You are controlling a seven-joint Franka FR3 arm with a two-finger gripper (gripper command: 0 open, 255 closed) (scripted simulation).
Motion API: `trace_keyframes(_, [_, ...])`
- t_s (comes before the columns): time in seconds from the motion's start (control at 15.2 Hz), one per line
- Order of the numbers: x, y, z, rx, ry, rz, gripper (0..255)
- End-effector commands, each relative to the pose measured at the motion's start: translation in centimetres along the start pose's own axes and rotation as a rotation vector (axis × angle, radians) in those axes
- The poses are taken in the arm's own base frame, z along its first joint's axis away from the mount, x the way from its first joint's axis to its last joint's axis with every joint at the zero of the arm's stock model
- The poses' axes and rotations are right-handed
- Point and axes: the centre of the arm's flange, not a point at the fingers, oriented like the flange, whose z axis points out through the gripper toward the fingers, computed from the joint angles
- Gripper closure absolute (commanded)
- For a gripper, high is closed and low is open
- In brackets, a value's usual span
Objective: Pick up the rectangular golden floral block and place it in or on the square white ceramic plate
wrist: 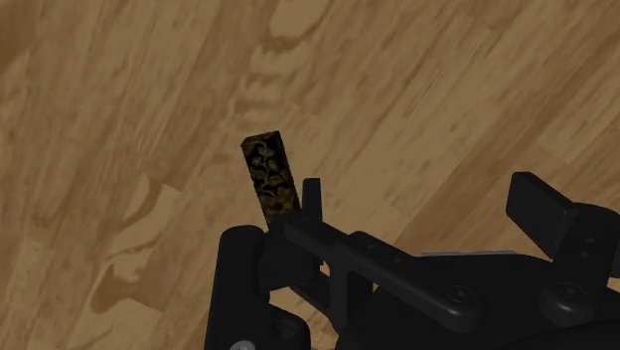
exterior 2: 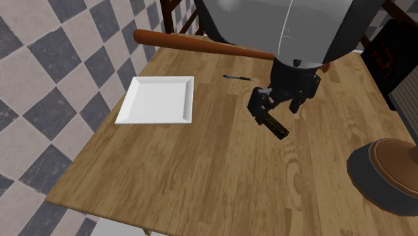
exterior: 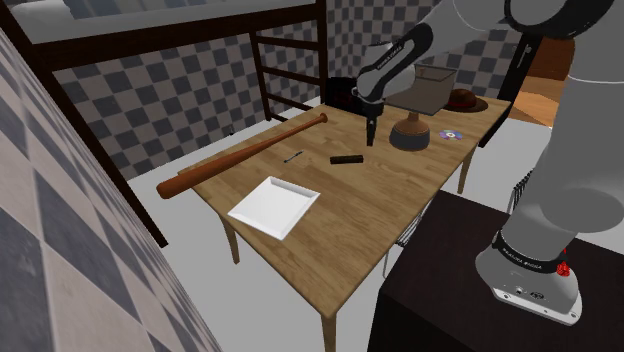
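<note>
I am at the reaching step, and nothing is picked up yet. My claw [exterior 2: 276, 104] hangs over the wooden table [exterior 2: 221, 174] with its two black fingers standing apart and nothing between them, so it has hold of nothing. The block [wrist: 270, 174], dark with a golden floral pattern, lies flat on the table close below me. In the wrist view it sits just outside one finger [wrist: 312, 194], not in the gap, and its length runs roughly crosswise to the line between my fingers. The square white plate [exterior 2: 157, 99] rests on the same table, well apart from the block toward the second exterior view's left, with bare wood between them. A thin pen [exterior 2: 238, 77] and a long bat [exterior 2: 201, 43] lie beyond, off that path. As I judge it, my wrist is turned about right, so the next move calls for a small sideways shift until the block's middle is under the gap. After that I go down until my tips nearly meet the wood, then close across the narrow width. The block is slim and low, so an off-centre or shallow closing would likely shove it aside.
</note>
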Motion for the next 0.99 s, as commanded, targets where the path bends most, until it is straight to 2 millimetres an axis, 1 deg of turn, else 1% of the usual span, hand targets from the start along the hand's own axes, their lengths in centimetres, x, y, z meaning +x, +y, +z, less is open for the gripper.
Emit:
trace_keyframes(0.0, [1.3,1.3,1.9,-0.002,-0.005,-0.043,0])
trace_keyframes(0.59, [7.4,6.6,10.7,-0.010,-0.028,-0.224,0])
trace_keyframes(0.66, [7.5,6.7,10.9,-0.010,-0.028,-0.227,0])
trace_keyframes(0.92, [7.4,6.8,13.0,-0.010,-0.028,-0.227,0])
